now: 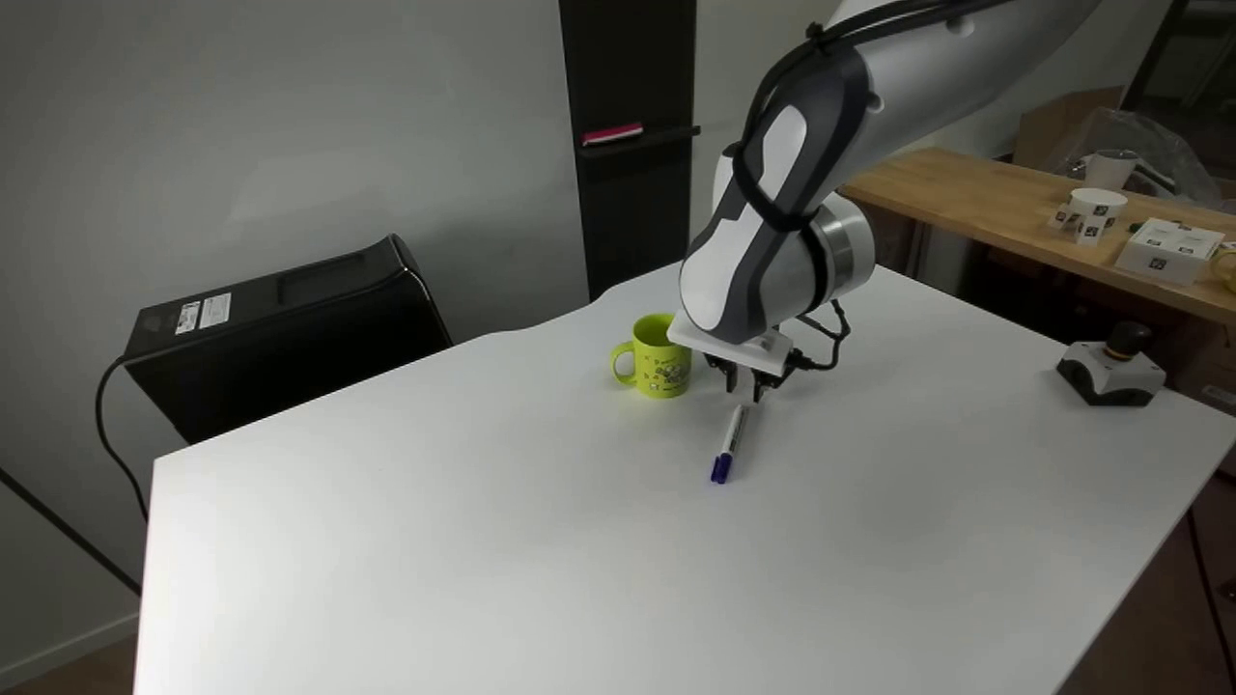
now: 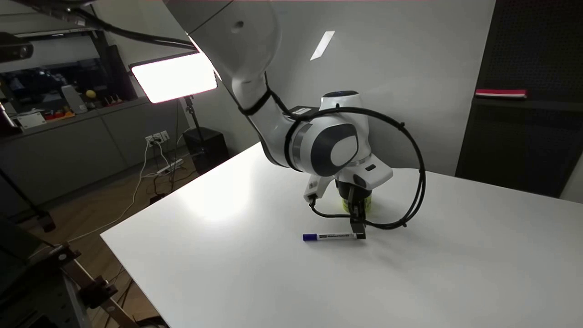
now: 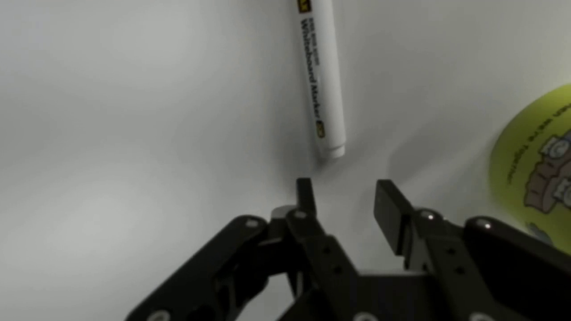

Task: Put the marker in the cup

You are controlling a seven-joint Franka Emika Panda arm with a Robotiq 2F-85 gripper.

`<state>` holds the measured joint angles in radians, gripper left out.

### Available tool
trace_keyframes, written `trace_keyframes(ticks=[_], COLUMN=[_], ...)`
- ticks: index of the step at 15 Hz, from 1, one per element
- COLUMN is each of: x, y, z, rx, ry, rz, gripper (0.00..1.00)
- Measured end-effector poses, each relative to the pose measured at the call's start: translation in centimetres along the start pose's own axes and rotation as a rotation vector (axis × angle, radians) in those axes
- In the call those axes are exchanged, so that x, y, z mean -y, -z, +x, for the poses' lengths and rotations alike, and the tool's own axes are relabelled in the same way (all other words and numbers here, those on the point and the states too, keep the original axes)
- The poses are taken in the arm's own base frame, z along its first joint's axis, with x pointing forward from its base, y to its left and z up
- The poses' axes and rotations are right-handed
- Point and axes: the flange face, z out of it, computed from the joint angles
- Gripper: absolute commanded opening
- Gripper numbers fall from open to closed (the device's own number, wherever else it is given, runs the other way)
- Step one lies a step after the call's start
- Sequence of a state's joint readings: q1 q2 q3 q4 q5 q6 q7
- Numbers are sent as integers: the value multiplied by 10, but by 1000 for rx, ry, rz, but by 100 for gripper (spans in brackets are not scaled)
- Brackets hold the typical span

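Note:
A white whiteboard marker with a blue cap lies flat on the white table in both exterior views [image 1: 731, 436] [image 2: 335, 236]. Its uncapped end shows in the wrist view [image 3: 328, 84], just ahead of the fingertips. My gripper [image 1: 744, 392] is open and empty, pointing down low over the table by the marker's white end; it also shows in an exterior view [image 2: 358, 233] and the wrist view [image 3: 344, 183]. The yellow-green cup [image 1: 662, 369] stands upright beside the gripper, at the right of the wrist view [image 3: 531, 165]. In an exterior view the cup [image 2: 368, 204] is mostly hidden behind the gripper.
The white table [image 1: 435, 550] bears everything. A white and black button box [image 1: 1110, 369] stands near the table's edge. A black case [image 1: 290, 338] stands beyond another edge. A wooden side table [image 1: 975, 198] holds a white cup and a white box. A cable [image 2: 421, 182] loops out from the wrist.

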<state>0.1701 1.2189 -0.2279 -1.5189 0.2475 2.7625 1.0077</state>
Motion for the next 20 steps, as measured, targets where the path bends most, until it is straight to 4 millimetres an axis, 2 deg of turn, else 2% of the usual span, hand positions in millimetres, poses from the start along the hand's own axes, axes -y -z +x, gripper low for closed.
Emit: trace_keyframes(ticks=[4,5,11,15,19,20], x=[17,20,26,23,10,6], y=[7,8,9,5,-3,-6], z=[-30,-37,-63,-66,-68,-69], rx=[-4,-2,83,107,117,118], ry=[70,84,175,187,182,181], rz=[6,6,-5,-20,-44,-49], gripper=[98,100,100,100,100,84])
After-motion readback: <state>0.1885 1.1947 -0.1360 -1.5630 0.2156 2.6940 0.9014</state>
